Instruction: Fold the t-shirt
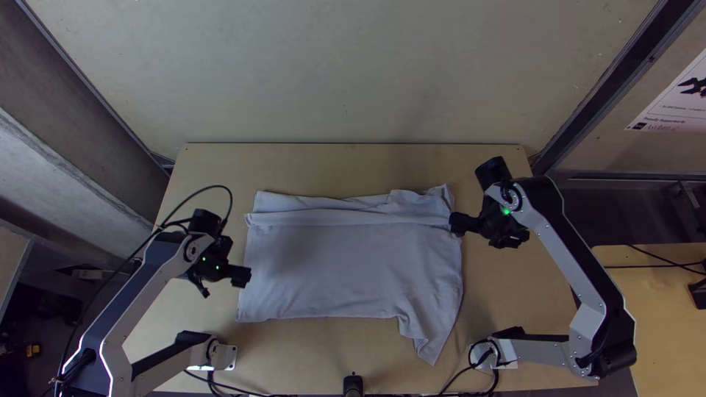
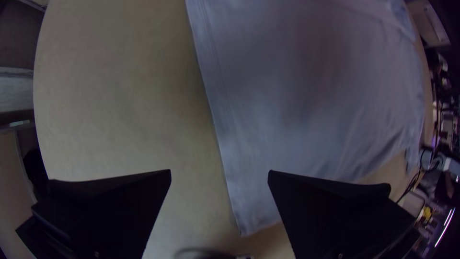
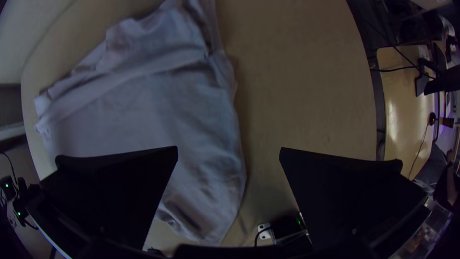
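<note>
A pale grey-blue t-shirt (image 1: 346, 257) lies on the table, roughly rectangular, with a folded band along its far edge and one corner trailing toward the near right. At the shirt's left edge is my left gripper (image 1: 241, 275); in the left wrist view the left gripper (image 2: 219, 173) stands open over the shirt's edge (image 2: 225, 139). Near the shirt's upper right edge is my right gripper (image 1: 457, 223). In the right wrist view the right gripper (image 3: 229, 149) is open, with the shirt (image 3: 191, 120) below and between its fingers. Neither gripper holds cloth.
The light wooden table (image 1: 353, 167) shows bare wood around the shirt. A wall panel rises behind its far edge. A black cable (image 1: 220, 188) loops by the left arm, and a small black post (image 1: 353, 384) stands at the near edge.
</note>
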